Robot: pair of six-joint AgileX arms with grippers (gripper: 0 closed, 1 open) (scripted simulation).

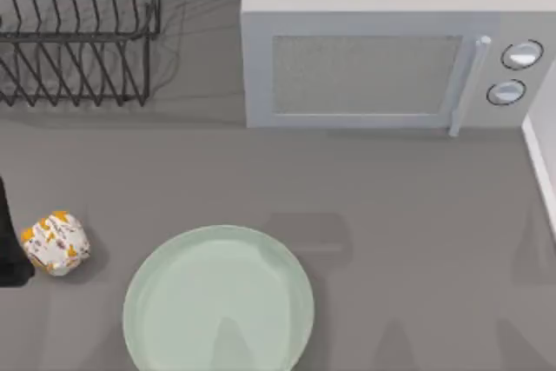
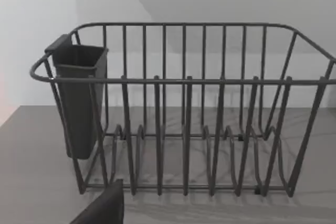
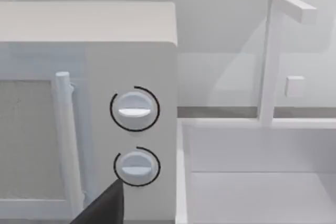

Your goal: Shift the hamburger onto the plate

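Note:
The hamburger (image 1: 55,243) is a small white-wrapped lump with orange and yellow patches, resting on the grey table near the left edge. To its right, at the front of the table, lies the large pale mint-green plate (image 1: 219,301) with nothing on it. A dark part of my left arm (image 1: 9,245) sits at the top view's left edge, right beside the hamburger. A dark corner of my left gripper (image 2: 102,208) shows in the left wrist view. A dark corner of my right gripper (image 3: 102,205) shows in the right wrist view, facing the microwave's knobs.
A dark wire dish rack (image 1: 78,32) with a dark cup holder (image 2: 79,98) stands at the back left. A white microwave (image 1: 391,49) with its door shut fills the back right, and a white sink (image 3: 257,182) lies to its right.

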